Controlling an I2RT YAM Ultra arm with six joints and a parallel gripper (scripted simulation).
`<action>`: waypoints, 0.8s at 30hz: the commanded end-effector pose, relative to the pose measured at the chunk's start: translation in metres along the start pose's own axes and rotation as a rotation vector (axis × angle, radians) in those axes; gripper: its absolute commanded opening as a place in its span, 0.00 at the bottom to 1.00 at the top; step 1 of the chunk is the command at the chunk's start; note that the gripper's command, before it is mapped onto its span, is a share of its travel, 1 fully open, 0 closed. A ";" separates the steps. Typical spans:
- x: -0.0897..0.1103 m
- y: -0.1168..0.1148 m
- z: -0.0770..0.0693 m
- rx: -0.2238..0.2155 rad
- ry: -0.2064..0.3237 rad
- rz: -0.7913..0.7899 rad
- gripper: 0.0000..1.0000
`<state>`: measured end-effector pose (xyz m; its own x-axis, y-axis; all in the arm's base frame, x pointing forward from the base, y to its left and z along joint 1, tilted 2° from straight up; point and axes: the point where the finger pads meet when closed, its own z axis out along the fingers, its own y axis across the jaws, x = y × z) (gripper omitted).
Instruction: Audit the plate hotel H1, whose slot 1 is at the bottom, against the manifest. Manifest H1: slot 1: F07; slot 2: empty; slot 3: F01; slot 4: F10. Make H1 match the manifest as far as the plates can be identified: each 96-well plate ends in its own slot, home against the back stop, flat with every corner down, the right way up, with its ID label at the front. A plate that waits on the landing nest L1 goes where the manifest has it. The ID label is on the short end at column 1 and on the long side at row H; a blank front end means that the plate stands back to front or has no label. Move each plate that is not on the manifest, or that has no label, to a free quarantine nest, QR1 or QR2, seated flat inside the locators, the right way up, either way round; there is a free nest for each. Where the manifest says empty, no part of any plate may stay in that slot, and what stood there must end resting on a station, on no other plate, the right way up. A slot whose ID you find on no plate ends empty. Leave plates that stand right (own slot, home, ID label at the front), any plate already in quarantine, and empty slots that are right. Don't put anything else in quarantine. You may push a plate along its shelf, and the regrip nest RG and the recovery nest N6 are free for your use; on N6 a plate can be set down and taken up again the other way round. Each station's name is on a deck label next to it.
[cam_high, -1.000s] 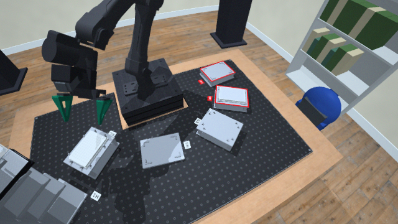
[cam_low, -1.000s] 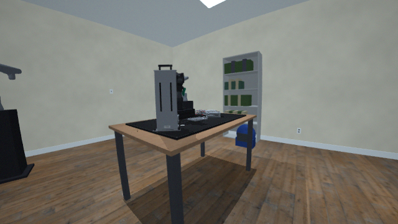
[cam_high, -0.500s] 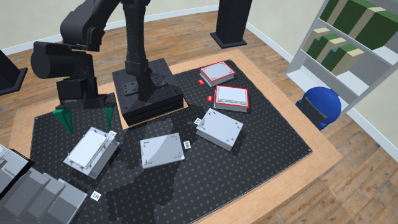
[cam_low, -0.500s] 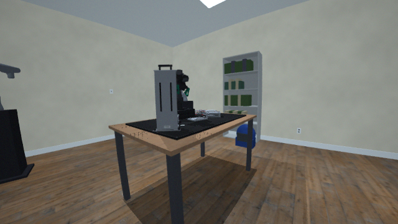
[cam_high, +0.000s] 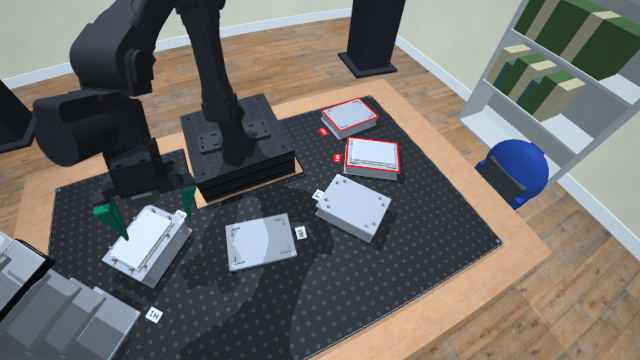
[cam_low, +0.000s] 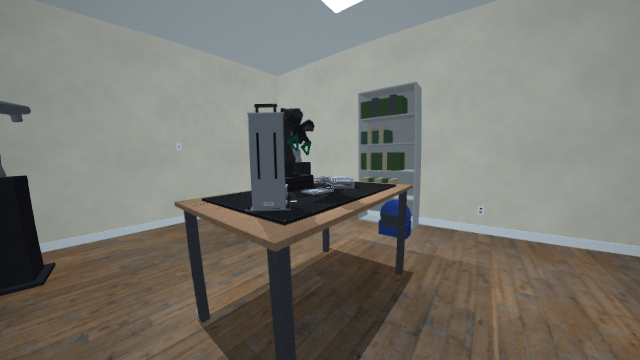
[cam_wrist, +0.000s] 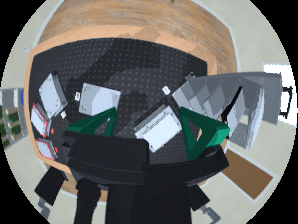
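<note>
A white 96-well plate (cam_high: 144, 241) lies on the landing nest at the front left of the deck. I cannot read a label on it. My gripper (cam_high: 149, 207) with green fingers is open and empty. It hangs well above that plate, one finger to each side of it in the overhead view. In the wrist view the plate (cam_wrist: 158, 129) shows between the spread fingers. The grey plate hotel H1 (cam_high: 50, 305) stands at the front left corner; its slots are hidden here. From the side, the hotel (cam_low: 267, 159) stands tall, with the gripper (cam_low: 300, 145) behind it.
Two red-edged quarantine nests stand at the back right: the far one (cam_high: 349, 116) is empty, the near one (cam_high: 372, 156) holds a plate. A raised grey nest (cam_high: 353, 206) and a flat grey nest (cam_high: 259, 241) are mid-deck. The arm's base (cam_high: 237, 145) stands behind.
</note>
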<state>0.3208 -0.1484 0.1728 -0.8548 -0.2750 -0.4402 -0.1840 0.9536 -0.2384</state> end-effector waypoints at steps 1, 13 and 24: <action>-0.006 0.004 -0.004 -0.030 0.035 -0.069 1.00; -0.024 0.011 0.003 -0.134 0.139 -0.250 1.00; -0.023 0.011 0.003 -0.239 0.245 -0.430 1.00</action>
<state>0.3503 -0.1359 0.1722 -0.7894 -0.5941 -0.1543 -0.5737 0.8035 -0.1588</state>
